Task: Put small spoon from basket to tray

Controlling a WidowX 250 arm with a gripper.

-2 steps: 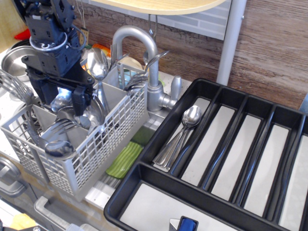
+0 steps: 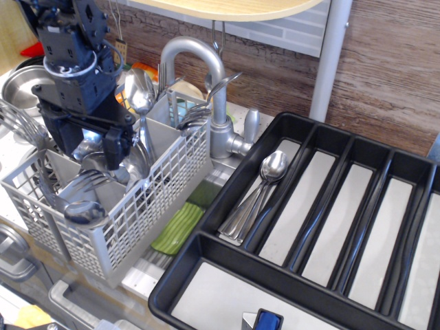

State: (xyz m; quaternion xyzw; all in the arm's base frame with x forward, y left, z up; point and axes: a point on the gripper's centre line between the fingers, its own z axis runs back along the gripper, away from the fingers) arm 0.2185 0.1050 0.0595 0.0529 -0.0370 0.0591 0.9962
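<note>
The pale mesh basket (image 2: pixel 148 206) stands at the left, full of spoons and forks. My black gripper (image 2: pixel 89 146) reaches down into its back-left compartment. Its two fingers (image 2: pixel 113 146) stand either side of a shiny spoon bowl (image 2: pixel 86 147), which may be the small spoon; its handle is hidden, and I cannot tell whether the fingers press on it. A big wide-bowled spoon (image 2: pixel 139 93) stands upright just right of the gripper. The black tray (image 2: pixel 227 180) lies at the right, with a few spoons (image 2: pixel 265 182) in its leftmost long compartment.
A steel tap (image 2: pixel 206 75) rises between basket and tray. A green sponge-like piece (image 2: pixel 177 228) lies below the basket's right corner. A round steel bowl (image 2: pixel 20 86) sits at the far left. A grey post (image 2: pixel 328 58) stands behind the tray. A small blue object (image 2: pixel 267 320) lies in the tray's front compartment.
My gripper has barely moved inside the basket. The cutlery and the tray have not visibly moved.
</note>
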